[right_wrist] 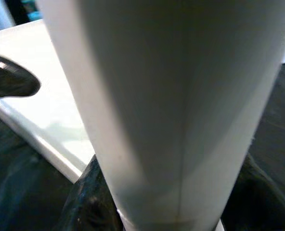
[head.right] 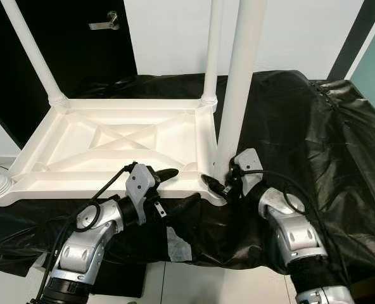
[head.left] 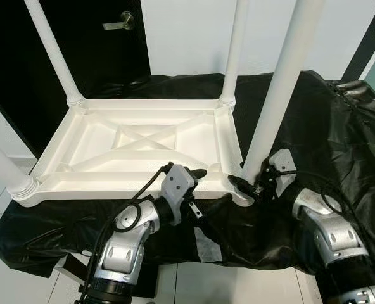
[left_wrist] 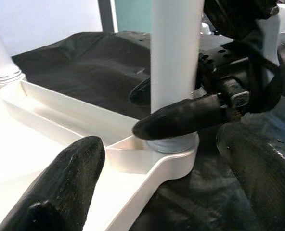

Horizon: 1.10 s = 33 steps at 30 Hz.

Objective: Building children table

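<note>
The white children's table (head.left: 143, 142) lies upside down on a black cover, with its legs pointing up. My right gripper (head.left: 246, 185) is shut on the near right leg (head.left: 279, 88), just above the socket at the table's corner. In the right wrist view that leg (right_wrist: 171, 106) stands between the black fingers (right_wrist: 87, 195). My left gripper (head.left: 197, 187) is open at the table's near rim, left of that corner. One finger (left_wrist: 60, 187) is over the ribbed underside and the other (left_wrist: 263, 168) is outside, above the cover.
The black cover (head.left: 327, 126) spreads wide to the right and drapes over the near edge. A dark door with a lever handle (head.left: 119, 24) stands behind on the left. Pale floor tiles (head.left: 10, 278) show at the near left. The far legs (head.left: 235, 50) rise out of the picture.
</note>
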Motion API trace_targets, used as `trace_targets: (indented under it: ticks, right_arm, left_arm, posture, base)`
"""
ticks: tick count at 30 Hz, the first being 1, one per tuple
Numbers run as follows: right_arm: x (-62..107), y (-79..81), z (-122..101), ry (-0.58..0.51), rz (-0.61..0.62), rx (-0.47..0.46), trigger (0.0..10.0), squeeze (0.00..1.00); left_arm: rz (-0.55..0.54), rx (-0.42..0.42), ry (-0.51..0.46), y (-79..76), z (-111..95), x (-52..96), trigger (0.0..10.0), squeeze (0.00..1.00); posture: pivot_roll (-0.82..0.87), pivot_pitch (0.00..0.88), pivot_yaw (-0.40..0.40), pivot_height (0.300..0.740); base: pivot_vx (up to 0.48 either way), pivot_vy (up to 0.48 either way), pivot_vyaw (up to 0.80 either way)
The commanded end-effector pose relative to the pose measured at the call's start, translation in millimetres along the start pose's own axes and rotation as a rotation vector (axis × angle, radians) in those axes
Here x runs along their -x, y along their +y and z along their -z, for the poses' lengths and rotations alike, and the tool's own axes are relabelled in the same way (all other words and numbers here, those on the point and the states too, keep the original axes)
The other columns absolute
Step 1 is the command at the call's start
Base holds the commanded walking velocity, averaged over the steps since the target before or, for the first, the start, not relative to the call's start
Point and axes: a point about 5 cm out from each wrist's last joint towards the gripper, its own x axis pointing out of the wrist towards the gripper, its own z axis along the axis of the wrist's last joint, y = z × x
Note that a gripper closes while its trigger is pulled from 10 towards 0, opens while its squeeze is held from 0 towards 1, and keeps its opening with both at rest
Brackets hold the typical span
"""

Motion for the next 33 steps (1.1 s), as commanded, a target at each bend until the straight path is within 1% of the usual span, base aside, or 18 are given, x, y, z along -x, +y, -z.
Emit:
trace_targets:
  ticks: [1, 3, 4, 5, 6, 9, 10, 13, 14, 15, 19, 20, 27, 28, 29, 30, 32, 33]
  right_arm:
    - [5.1, 4.8, 19.7, 0.104, 0.069, -0.003, 10.0, 0.0]
    - [7.1, 8.8, 21.3, 0.101, 0.191, -0.036, 10.0, 0.0]
    - [7.1, 8.8, 21.3, 0.101, 0.191, -0.036, 10.0, 0.0]
    - [8.0, 11.8, 22.7, 0.102, 0.254, -0.063, 10.0, 0.0]
    - [8.0, 11.8, 22.7, 0.102, 0.254, -0.063, 10.0, 0.0]
    - [12.3, 18.6, 25.6, 0.103, 0.527, -0.128, 10.0, 0.0]
    - [12.3, 18.6, 25.6, 0.103, 0.527, -0.128, 10.0, 0.0]
    - [19.0, 21.8, 25.6, 0.09, 0.738, -0.153, 10.0, 0.0]
    - [19.0, 21.8, 25.6, 0.09, 0.738, -0.153, 10.0, 0.0]
    - [21.6, 24.7, 26.4, 0.096, 0.807, -0.178, 10.0, 0.0]
    - [22.6, 27.5, 25.4, 0.086, 0.853, -0.199, 10.0, 0.0]
    - [25.4, 26.3, 24.3, 0.083, 0.89, -0.213, 10.0, 0.0]
    - [34.4, 22.7, 21.1, 0.077, 0.946, -0.186, 10.0, 0.0]
    - [35.1, 21.2, 19.4, 0.058, 0.934, -0.187, 10.0, 0.9]
    - [35.5, 20.1, 18.2, 0.046, 0.925, -0.189, 10.0, 0.9]
    - [37.0, 18.0, 16.6, 0.02, 0.888, -0.187, 10.0, 1.0]
    - [40.3, 14.4, 13.3, -0.027, 0.819, -0.184, 10.0, 1.0]
    - [40.3, 14.4, 13.3, -0.027, 0.819, -0.184, 10.0, 1.0]
  left_arm:
    - [-0.124, 0.003, 0.007, 6.5, 1.9, -1.8, 10.0, 0.0]
    - [-0.111, 0.003, 0.004, 6.0, 1.2, -4.3, 10.0, 0.0]
    - [-0.111, 0.003, 0.004, 6.0, 1.2, -4.3, 10.0, 0.0]
    - [-0.102, 0.005, 0.004, 5.2, 1.3, -5.1, 10.0, 0.0]
    - [-0.102, 0.005, 0.004, 5.2, 1.3, -5.1, 10.0, 0.0]
    - [-0.066, 0.003, 0.013, 3.0, 1.4, -5.7, 10.0, 0.0]
    - [-0.066, 0.003, 0.013, 3.0, 1.4, -5.7, 10.0, 0.0]
    - [-0.061, 0.001, 0.019, 5.0, 1.5, -4.2, 10.0, 0.0]
    - [-0.061, 0.001, 0.019, 5.0, 1.5, -4.2, 10.0, 0.0]
    - [-0.06, 0.001, 0.02, 5.5, 1.6, -4.2, 10.0, 0.0]
    - [-0.058, -0.002, 0.021, 6.2, 1.2, -4.2, 10.0, 0.0]
    - [-0.056, -0.004, 0.02, 7.3, -0.2, -4.8, 10.0, 0.0]
    - [-0.04, -0.023, 0.021, 13.9, -4.1, -8.7, 10.0, 0.0]
    - [-0.038, -0.029, 0.021, 15.0, -4.4, -8.2, 10.0, 0.0]
    - [-0.036, -0.033, 0.02, 15.6, -4.5, -7.8, 10.0, 0.0]
    - [-0.035, -0.034, 0.02, 15.7, -4.8, -8.2, 10.0, 0.0]
    - [-0.037, -0.037, 0.021, 16.3, -5.2, -8.6, 10.0, 0.0]
    - [-0.037, -0.037, 0.021, 16.3, -5.2, -8.6, 10.0, 0.0]
  posture:
    - [-0.08, 0.0, -0.004, 0.74]
    - [-0.09, 0.0, 0.011, 0.74]
    - [-0.09, 0.0, 0.011, 0.74]
    - [-0.1, 0.0, 0.023, 0.74]
    - [-0.1, 0.0, 0.023, 0.74]
    - [-0.11, 0.0, 0.04, 0.74]
    - [-0.11, 0.0, 0.04, 0.74]
    - [-0.12, 0.0, 0.053, 0.74]
    - [-0.12, 0.0, 0.053, 0.74]
    - [-0.12, 0.0, 0.063, 0.74]
    - [-0.12, 0.0, 0.068, 0.74]
    - [-0.13, 0.0, 0.083, 0.74]
    - [-0.14, 0.0, 0.112, 0.74]
    - [-0.14, 0.0, 0.114, 0.74]
    - [-0.14, 0.0, 0.114, 0.74]
    - [-0.14, 0.0, 0.114, 0.74]
    - [-0.13, 0.0, 0.106, 0.74]
    - [-0.13, 0.0, 0.106, 0.74]
  base:
    - [0.0, 0.0, 0.0]
    - [0.0, 0.0, 0.0]
    - [0.0, 0.0, 0.0]
    - [0.0, 0.0, 0.0]
    - [0.0, 0.0, 0.0]
    - [0.0, 0.0, 0.0]
    - [0.0, 0.0, 0.0]
    - [0.0, 0.0, 0.0]
    - [0.0, 0.0, 0.0]
    - [0.0, 0.0, 0.0]
    - [0.0, 0.0, 0.0]
    - [0.0, 0.0, 0.0]
    - [0.0, 0.0, 0.0]
    - [0.0, 0.0, 0.0]
    - [0.0, 0.0, 0.0]
    - [0.0, 0.0, 0.0]
    - [0.0, 0.0, 0.0]
    - [0.0, 0.0, 0.0]
